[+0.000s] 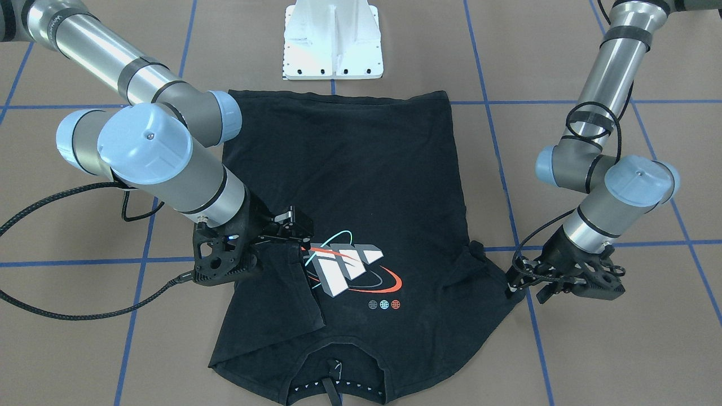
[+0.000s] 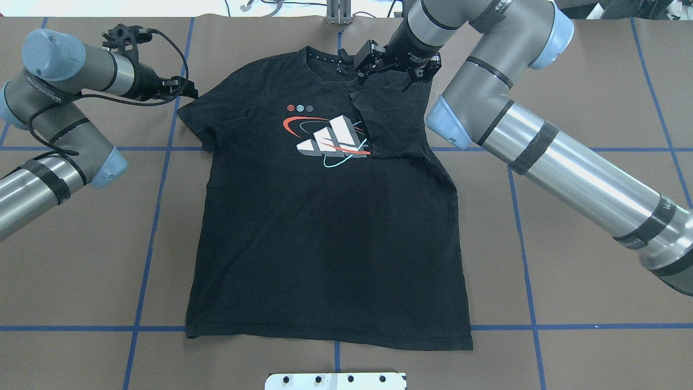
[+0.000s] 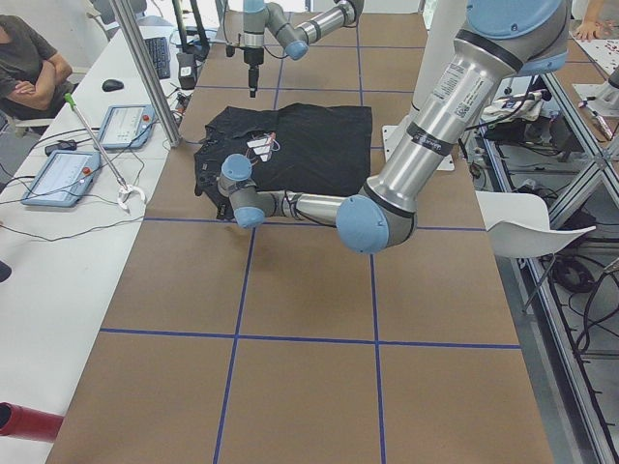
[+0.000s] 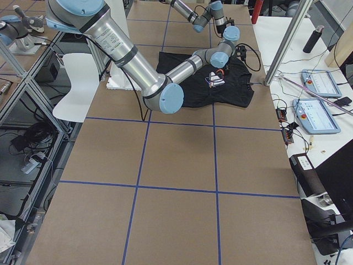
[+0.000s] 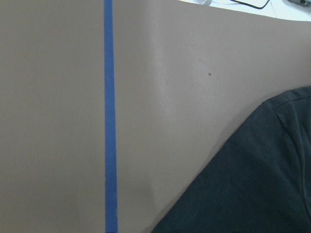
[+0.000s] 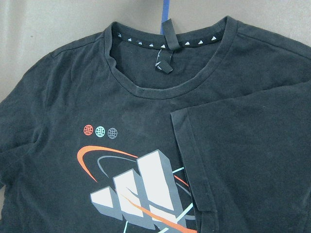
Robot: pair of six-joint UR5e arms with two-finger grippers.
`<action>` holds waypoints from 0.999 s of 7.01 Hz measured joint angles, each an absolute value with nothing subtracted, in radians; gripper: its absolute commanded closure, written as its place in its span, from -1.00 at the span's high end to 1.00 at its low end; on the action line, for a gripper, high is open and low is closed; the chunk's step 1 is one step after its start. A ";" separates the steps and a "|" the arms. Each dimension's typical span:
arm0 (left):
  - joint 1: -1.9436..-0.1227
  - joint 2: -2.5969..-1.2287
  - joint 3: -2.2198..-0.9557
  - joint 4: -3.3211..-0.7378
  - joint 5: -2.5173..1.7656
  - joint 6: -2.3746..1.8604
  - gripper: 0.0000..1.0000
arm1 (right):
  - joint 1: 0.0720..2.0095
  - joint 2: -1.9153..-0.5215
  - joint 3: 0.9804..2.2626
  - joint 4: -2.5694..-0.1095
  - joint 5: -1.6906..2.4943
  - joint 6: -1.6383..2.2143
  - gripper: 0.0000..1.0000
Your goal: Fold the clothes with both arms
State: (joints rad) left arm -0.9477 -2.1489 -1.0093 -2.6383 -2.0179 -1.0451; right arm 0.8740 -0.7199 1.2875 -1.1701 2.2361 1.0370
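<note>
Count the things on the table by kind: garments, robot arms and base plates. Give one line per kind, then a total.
T-shirt, black: 1
Robot arms: 2 (left arm, right arm)
base plate, white: 1
Total: 4
</note>
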 measured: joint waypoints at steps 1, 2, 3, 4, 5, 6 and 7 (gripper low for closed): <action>-0.945 -2.149 -1.007 -2.636 -2.016 -1.045 0.56 | 0.868 -0.720 1.288 -1.169 2.225 1.037 1.00; -0.942 -2.148 -1.007 -2.634 -2.015 -1.044 0.51 | 0.864 -0.720 1.288 -1.169 2.220 1.037 1.00; -0.940 -2.147 -1.006 -2.632 -2.015 -1.044 0.47 | 0.863 -0.720 1.288 -1.169 2.218 1.037 1.00; -0.938 -2.147 -1.005 -2.631 -2.015 -1.043 0.44 | 0.863 -0.721 1.288 -1.169 2.217 1.037 1.00; -0.935 -2.146 -1.002 -2.629 -2.014 -1.043 0.44 | 0.862 -0.720 1.289 -1.169 2.217 1.037 1.00; -0.932 -2.145 -0.999 -2.628 -2.014 -1.043 0.44 | 0.862 -0.720 1.289 -1.167 2.217 1.036 1.00; -0.930 -2.145 -0.995 -2.628 -2.014 -1.042 0.41 | 0.861 -0.720 1.289 -1.166 2.216 1.036 1.00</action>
